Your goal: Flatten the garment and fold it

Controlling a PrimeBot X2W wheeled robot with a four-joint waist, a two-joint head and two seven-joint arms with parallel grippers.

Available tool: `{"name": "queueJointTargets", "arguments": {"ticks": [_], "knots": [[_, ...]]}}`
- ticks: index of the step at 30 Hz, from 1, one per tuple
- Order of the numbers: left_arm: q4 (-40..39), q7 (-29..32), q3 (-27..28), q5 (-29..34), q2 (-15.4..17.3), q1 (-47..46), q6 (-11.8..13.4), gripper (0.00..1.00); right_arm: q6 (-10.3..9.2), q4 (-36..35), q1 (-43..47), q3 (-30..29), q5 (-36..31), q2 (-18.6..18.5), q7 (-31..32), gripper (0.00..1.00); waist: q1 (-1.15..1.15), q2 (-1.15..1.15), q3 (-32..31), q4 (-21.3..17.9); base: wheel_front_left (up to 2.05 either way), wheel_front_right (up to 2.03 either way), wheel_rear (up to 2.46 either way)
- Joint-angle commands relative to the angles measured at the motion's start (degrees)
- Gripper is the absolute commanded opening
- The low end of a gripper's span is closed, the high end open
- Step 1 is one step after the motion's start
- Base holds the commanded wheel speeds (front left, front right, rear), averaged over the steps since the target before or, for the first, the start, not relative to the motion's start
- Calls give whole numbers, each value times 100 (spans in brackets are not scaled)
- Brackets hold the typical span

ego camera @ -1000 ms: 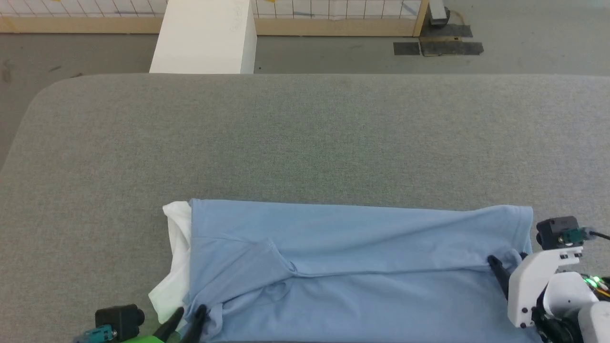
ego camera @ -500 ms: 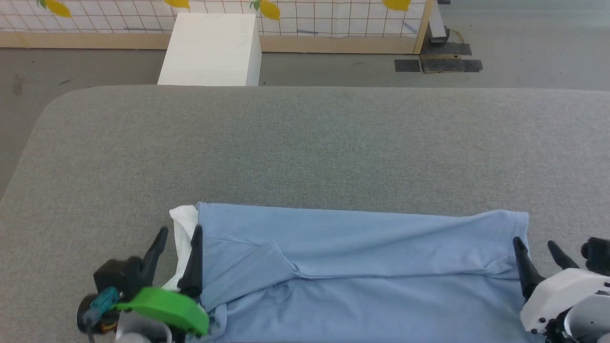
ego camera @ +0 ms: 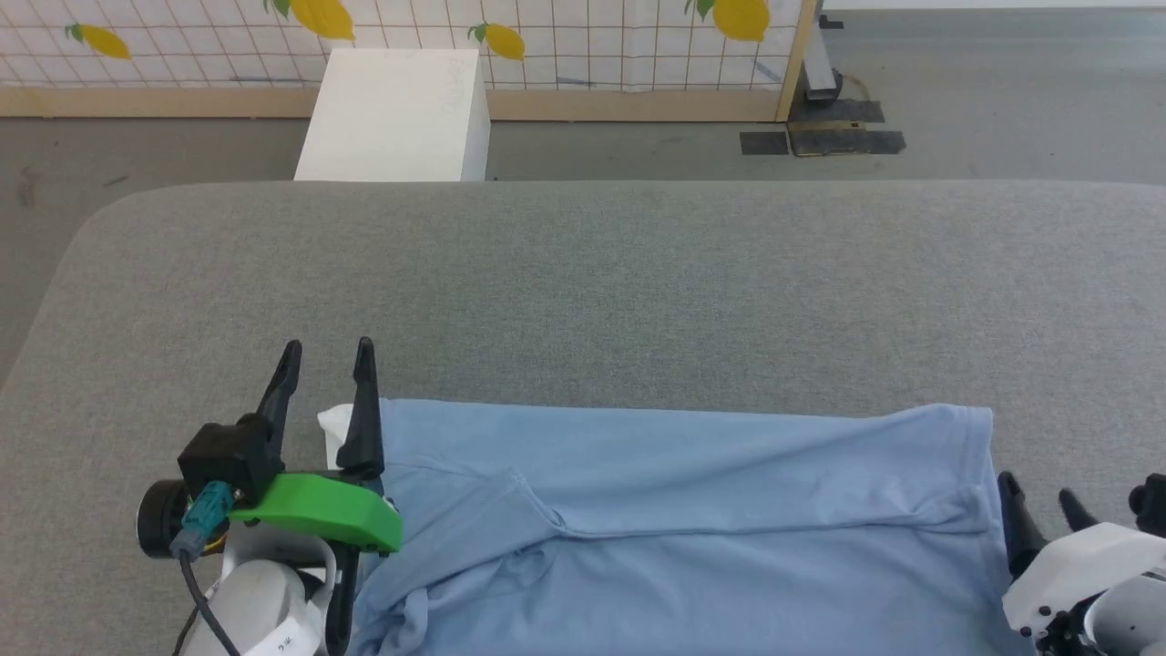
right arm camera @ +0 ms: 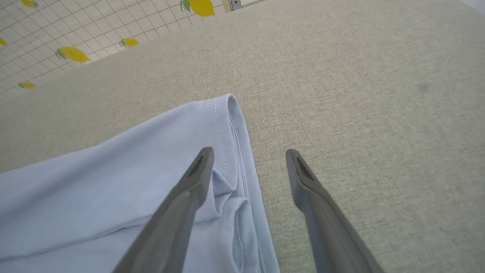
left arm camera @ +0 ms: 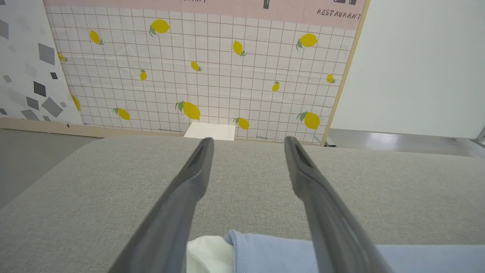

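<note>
Head view shows my left gripper [ego camera: 328, 344] wide open, holding nothing, with the garment [ego camera: 683, 510] just right of it. My right gripper [ego camera: 1036, 486] is wide open and empty too, garment beside its left finger.

The shirt [ego camera: 683, 510] runs off the head view's bottom edge; the left pincer [ego camera: 328, 348] hides most of its white collar [ego camera: 335, 426].

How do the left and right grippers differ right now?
Left gripper stands at the polo shirt's white collar, fingers reaching past it over the table; right gripper straddles the hem. Left carries a green cover; right's housing is white. Both open, empty.
</note>
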Motion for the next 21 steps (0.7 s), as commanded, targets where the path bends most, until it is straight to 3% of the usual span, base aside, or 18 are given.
{"name": "queueJointTargets", "arguments": {"ticks": [1, 13, 14, 15, 17, 18, 21], "knots": [[51, -25, 76, 108, -64, -107, -50, 100, -8, 148, -140, -42, 56, 8, 94, 100, 0, 0, -16, -14, 0, 0, 0], [448, -26, 602, 531, -446, -152, -415, 100, -8, 1374, -659, 142, -241, 9, 1719, 100, 0, 0, -66, 6, 0, 0, 0], [468, -26, 632, 558, -474, -147, -442, 100, -8, 1410, -646, 199, -204, 9, 1920, 78, 0, 0, -70, 8, 0, 0, 0], [483, -26, 654, 580, -494, -145, -463, 100, -8, 1411, -636, 249, -168, 9, 2045, 41, 0, 0, -74, 9, 0, 0, 0], [518, -26, 701, 610, -540, -144, -518, 100, -8, 1313, -619, 309, -149, 9, 2119, 8, 0, 0, -76, 12, 0, 0, 0], [537, -26, 725, 631, -558, -147, -544, 100, -8, 1261, -606, 305, -166, 9, 2114, 0, 0, 0, -78, 10, 0, 0, 0], [588, -26, 781, 677, -601, -155, -606, 100, -8, 1162, -576, 285, -215, 9, 2101, 0, 0, 0, -78, -3, 0, 0, 0]]}}
